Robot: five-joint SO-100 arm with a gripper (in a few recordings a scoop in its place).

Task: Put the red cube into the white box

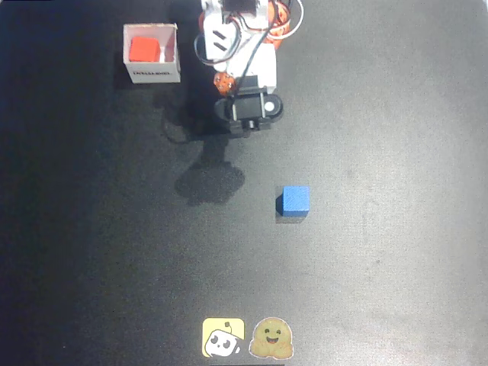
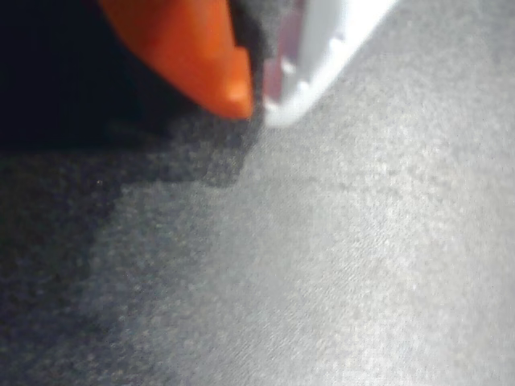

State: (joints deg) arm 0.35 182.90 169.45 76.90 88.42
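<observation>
Overhead view, red cube (image 1: 144,49): just one, sitting inside the white box, closer to the box's left wall, top face showing.
Overhead view, white box (image 1: 152,52): one, open top, near the top left of the worktop, dark print on the side facing down the picture, too small to read.
Blue cube (image 1: 294,200): one as well, out on the bare worktop right of centre, well apart from the box and from the arm, small shadow on its lower left.
Stickers: two, side by side with a small gap between them near the bottom edge, a yellow one (image 1: 223,338) with a little white robot face and a tan smiling blob (image 1: 271,338).
Arm (image 1: 238,46): one, white with orange parts and dark cables, coming in from the top middle, folded back close to its base, just right of the box without touching it.
End effector (image 2: 256,103): in the wrist view two tips, one orange finger (image 2: 193,44) and one white finger (image 2: 322,48), pressed almost together at the points, nothing between them, hanging above plain grey surface. From overhead, hidden under the dark wrist camera block.
Worktop (image 1: 396,267): one dark matte sheet, looks grey and grainy in the wrist view.
Shadow (image 1: 207,179): one blotchy patch below the arm.
</observation>
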